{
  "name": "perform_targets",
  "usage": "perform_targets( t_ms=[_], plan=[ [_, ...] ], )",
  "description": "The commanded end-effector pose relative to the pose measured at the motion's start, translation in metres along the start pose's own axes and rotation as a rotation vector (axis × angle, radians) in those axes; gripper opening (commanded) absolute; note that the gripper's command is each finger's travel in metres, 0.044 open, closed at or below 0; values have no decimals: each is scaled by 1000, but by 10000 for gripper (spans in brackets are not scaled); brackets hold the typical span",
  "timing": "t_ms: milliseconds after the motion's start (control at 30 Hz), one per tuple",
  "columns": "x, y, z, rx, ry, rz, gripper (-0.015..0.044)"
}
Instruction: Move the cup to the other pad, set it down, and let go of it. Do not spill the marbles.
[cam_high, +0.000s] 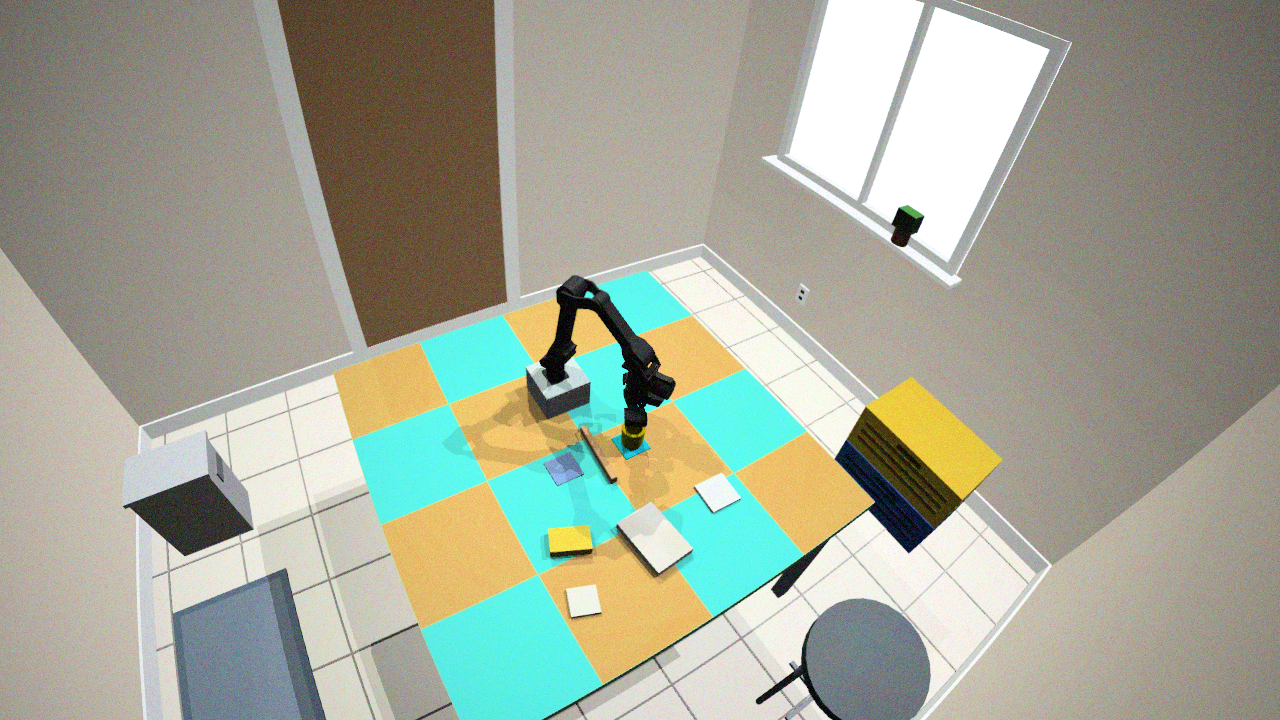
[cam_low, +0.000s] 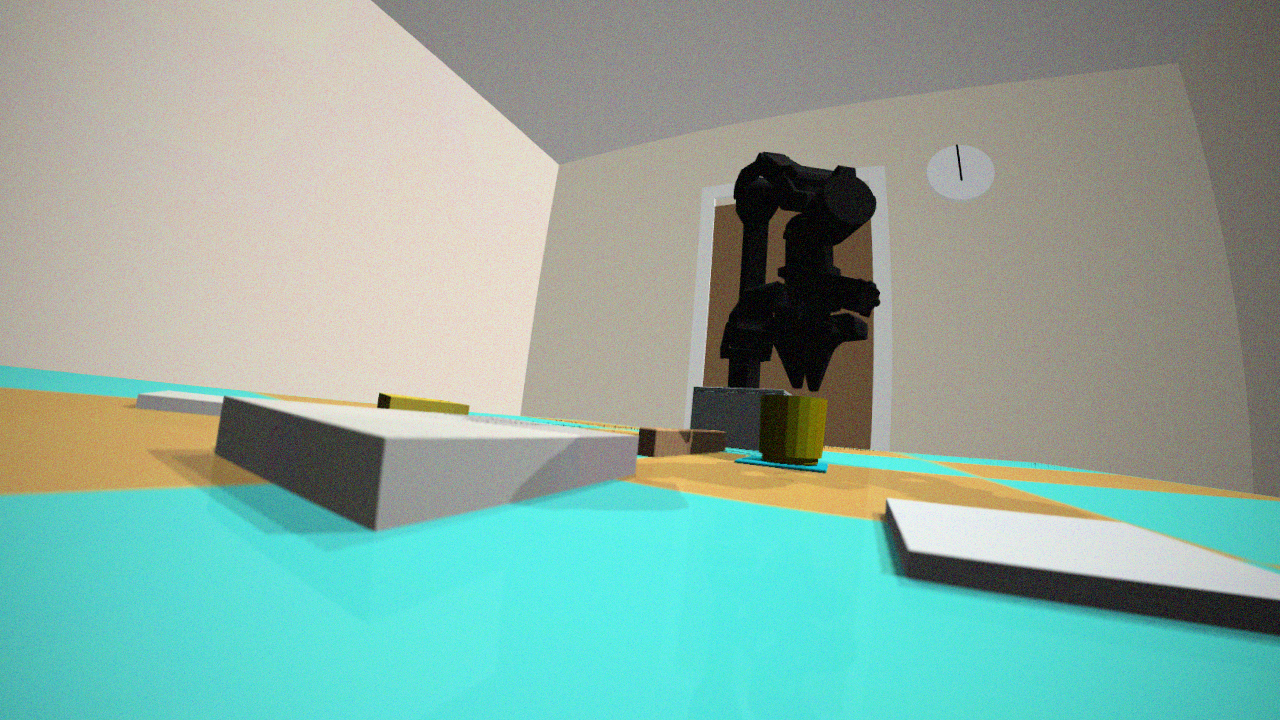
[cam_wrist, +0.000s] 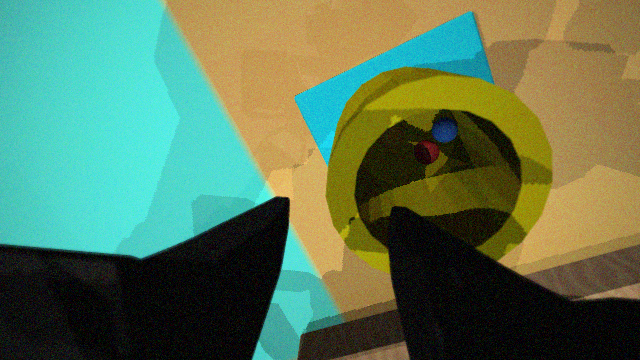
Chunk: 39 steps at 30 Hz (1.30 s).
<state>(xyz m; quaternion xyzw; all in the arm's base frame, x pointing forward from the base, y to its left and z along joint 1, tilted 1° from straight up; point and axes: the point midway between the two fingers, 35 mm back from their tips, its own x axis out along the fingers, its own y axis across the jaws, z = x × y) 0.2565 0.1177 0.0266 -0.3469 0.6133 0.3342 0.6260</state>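
The yellow cup stands upright on the cyan pad. In the wrist view, a blue marble and a red marble lie inside it. The other pad, a purple-blue one, lies beside the brown bar with nothing on it. My gripper is open, its fingers partly apart and empty. Its tips are just above the cup's rim. In the wrist view one fingertip overlaps the cup's near side and the other is outside it.
The brown bar lies between the two pads. A thick light slab, a white tile, a yellow block and a small white tile lie farther from the arm's base.
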Motion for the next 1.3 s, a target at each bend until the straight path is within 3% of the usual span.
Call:
perform_targets(
  t_ms=[0, 100, 467, 900, 1267],
  plan=[
    [-7, 0, 0, 6, -5, -9, 147],
    [-8, 1, 0, 6, -5, -9, 147],
    [-9, 1, 0, 1, -3, -2, 435],
    [-66, 4, -2, 6, -5, -9, 440],
    [-64, 6, -2, 0, -4, -2, 440]
  ],
)
